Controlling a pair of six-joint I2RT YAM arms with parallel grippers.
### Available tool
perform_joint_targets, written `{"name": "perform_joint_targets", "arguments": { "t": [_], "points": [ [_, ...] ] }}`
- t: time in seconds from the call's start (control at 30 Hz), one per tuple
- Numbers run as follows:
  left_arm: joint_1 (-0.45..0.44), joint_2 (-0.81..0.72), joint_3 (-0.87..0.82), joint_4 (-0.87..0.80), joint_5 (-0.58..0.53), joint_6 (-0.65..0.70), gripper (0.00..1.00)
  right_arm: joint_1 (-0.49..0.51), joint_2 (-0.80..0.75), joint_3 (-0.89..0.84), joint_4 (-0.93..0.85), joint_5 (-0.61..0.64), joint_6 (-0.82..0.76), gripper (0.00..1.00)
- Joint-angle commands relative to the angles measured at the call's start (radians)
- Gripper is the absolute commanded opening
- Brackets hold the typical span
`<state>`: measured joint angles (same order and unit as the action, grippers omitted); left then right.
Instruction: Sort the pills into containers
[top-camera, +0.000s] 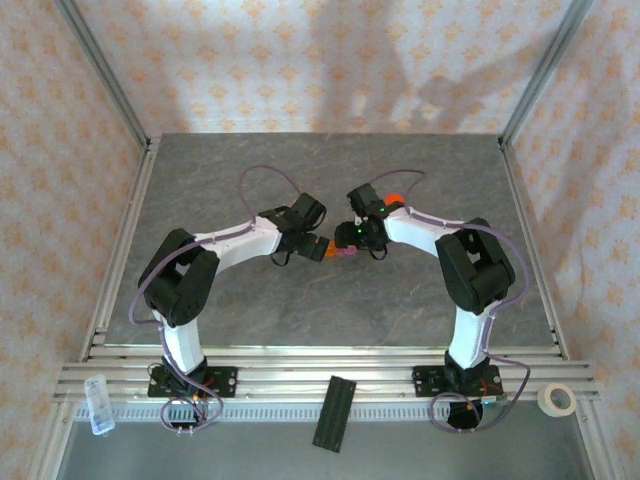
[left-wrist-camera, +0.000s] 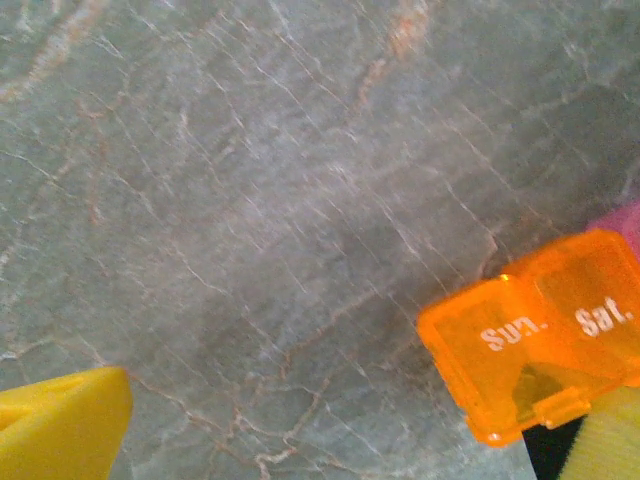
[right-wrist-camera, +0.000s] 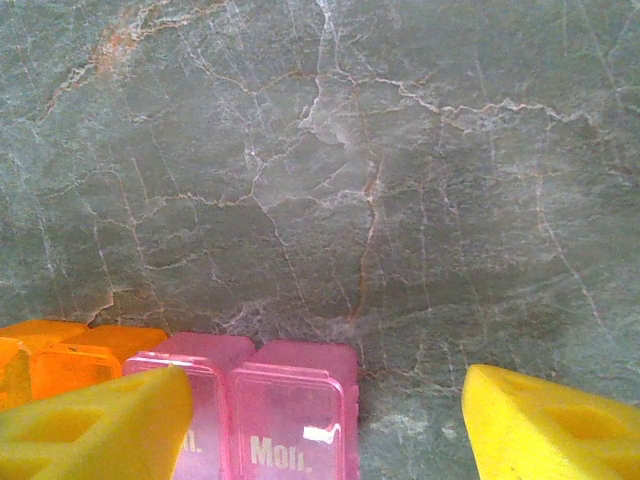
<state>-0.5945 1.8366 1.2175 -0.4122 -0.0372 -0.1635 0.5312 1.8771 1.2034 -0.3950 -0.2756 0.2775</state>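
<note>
While both arms lean in toward each other over the grey veined table (top-camera: 300, 170), the strip of containers (top-camera: 338, 251) lies flat on it, between the two wrists. The strip is low and made of small square cells of translucent plastic, joined side by side. Its orange end (left-wrist-camera: 530, 350) carries two lids with white letters, "Sun." and "Sat.", and the outer lid has a small tab at its edge. The rest of the strip is made of pink cells (right-wrist-camera: 290, 400), glossy, with rounded corners, and one of them shows a white word that starts with "Mo".

The left gripper (left-wrist-camera: 360, 420) is at the orange end of the strip with its jaws spread wide and nothing held. One of its yellow fingers (left-wrist-camera: 60, 430) stands well apart from the strip, and the other is just beside the "Sat." cell; I cannot tell if it touches.

The right gripper (right-wrist-camera: 328, 400) is at the pink part of the strip, jaws apart and not closed on anything. One finger (right-wrist-camera: 100, 425) sits in front of the cells where orange meets pink, and the other finger (right-wrist-camera: 545, 425) stands beside the last pink cell with bare table between them
</note>
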Motion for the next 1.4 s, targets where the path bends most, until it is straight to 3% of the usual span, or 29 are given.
{"name": "perform_joint_targets", "arguments": {
  "t": [0.0,0.63,1.0,1.37],
  "points": [
    [0.028,0.026,0.044,-0.02,-0.031,0.012,1.0,0.0,0.029,-0.036,-0.029,0.024,0.004,0.72],
    [0.091,0.153,0.175,-0.032,0.018,0.0,1.0,0.001,0.03,-0.043,-0.026,0.018,0.013,0.72],
    [0.093,-0.046,0.136,0.016,0.068,-0.051,1.0,0.001,0.001,0.031,-0.09,0.019,0.0,0.72],
    [0.13,-0.257,-0.065,0.15,0.091,-0.149,1.0,0.0,-0.087,0.134,-0.186,0.032,-0.015,0.73]
  ]
}}
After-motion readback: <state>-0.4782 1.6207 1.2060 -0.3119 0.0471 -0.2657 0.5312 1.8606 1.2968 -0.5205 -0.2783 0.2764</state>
